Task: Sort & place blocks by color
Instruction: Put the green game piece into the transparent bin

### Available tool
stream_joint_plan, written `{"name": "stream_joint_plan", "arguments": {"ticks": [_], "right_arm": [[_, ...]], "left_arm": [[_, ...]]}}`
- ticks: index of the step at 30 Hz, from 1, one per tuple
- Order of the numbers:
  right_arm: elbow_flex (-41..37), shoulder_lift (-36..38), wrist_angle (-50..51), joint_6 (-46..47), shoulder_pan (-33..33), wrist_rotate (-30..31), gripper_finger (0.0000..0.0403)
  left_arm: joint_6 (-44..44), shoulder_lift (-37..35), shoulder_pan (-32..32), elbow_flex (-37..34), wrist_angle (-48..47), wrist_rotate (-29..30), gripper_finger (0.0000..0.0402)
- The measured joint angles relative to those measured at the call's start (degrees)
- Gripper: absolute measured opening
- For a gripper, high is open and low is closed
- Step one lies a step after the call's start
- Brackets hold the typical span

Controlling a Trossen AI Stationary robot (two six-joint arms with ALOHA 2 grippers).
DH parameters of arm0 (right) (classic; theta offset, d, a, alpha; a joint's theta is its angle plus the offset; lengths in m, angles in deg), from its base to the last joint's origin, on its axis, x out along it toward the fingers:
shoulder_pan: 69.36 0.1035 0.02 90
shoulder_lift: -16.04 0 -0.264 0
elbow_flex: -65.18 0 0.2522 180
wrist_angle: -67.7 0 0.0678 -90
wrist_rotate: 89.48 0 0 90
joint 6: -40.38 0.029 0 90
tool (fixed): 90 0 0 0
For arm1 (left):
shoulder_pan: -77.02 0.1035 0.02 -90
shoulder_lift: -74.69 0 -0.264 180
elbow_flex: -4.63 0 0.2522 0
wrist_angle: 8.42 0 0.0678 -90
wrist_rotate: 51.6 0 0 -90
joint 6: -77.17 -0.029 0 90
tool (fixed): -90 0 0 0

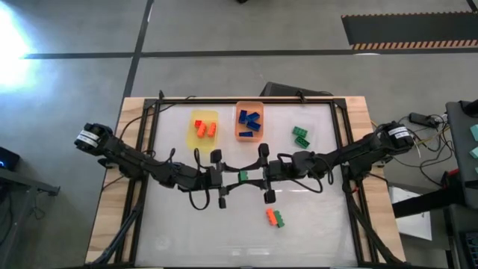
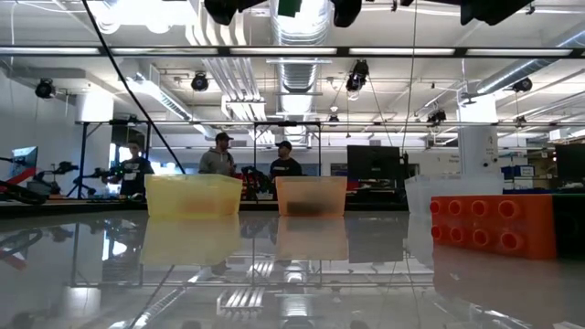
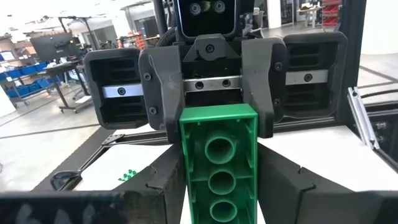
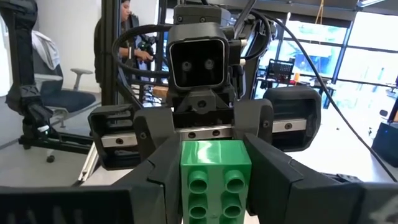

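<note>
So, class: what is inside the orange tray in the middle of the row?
The orange tray holds several blue blocks heaped together. Whether more lie underneath them cannot be seen. No other colour shows inside.

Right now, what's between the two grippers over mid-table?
A single green block, shown in the high view. The left gripper and right gripper face each other, and both wrist views show it clamped between fingers.

An open industrial lab: exposed ceiling ducts (image 2: 302,27), monitors (image 2: 373,164), concrete floor (image 1: 224,26)
</note>
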Motion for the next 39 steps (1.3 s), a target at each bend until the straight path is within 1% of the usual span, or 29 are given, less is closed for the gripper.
{"name": "stream_joint_plan", "arguments": {"ticks": [2,4,8,11,14,16,19,21,25,29,32,33,39], "right_arm": [[0.0,0.0,0.5,0.0,0.0,0.1,0.0128],[0.0,0.0,0.8,0.3,0.0,0.1,0.0128],[0.0,0.1,1.6,0.5,0.0,0.1,0.0128],[0.0,1.2,4.9,1.4,-0.3,0.0,0.0128],[0.0,3.4,12.0,3.7,-0.9,0.1,0.0128],[0.0,5.5,18.6,5.3,-1.6,0.5,0.0128],[0.0,8.7,29.6,7.3,-3.4,1.5,0.0128],[0.0,10.9,37.2,8.1,-5.3,3.7,0.0128],[0.0,14.8,52.7,10.2,-12.0,10.1,0.0128],[0.0,16.8,65.7,11.3,-21.1,14.1,0.0128],[0.0,17.0,71.1,10.2,-28.1,18.4,0.0128],[0.0,16.9,72.5,10.0,-30.5,18.8,0.0128],[0.0,13.3,76.4,5.7,-42.7,18.5,0.0128]], "left_arm": [[-0.4,0.0,0.0,-0.2,0.0,0.0,0.0148],[-0.5,0.0,0.0,-0.3,0.0,0.1,0.0165],[-0.5,0.0,0.1,-0.3,-0.1,0.1,0.0215],[-0.5,-0.1,0.1,-0.3,-1.0,0.5,0.0250],[-0.5,-1.2,0.1,-0.3,-5.2,1.8,0.0274],[0.0,-2.1,0.1,-0.5,-8.7,3.2,0.0283],[2.4,-3.2,0.1,-1.3,-11.4,5.1,0.0287],[3.4,-3.9,0.1,-2.2,-11.7,5.6,0.0288],[5.5,-4.3,0.1,-3.2,-12.5,7.2,0.0288],[5.6,-4.3,0.1,-3.1,-12.0,7.3,0.0288],[5.6,-4.3,0.1,-3.1,-12.0,7.3,0.0288],[5.6,-4.3,0.1,-3.1,-12.0,7.3,0.0288],[5.6,-4.3,0.1,-3.1,-12.1,7.3,0.0288]]}}
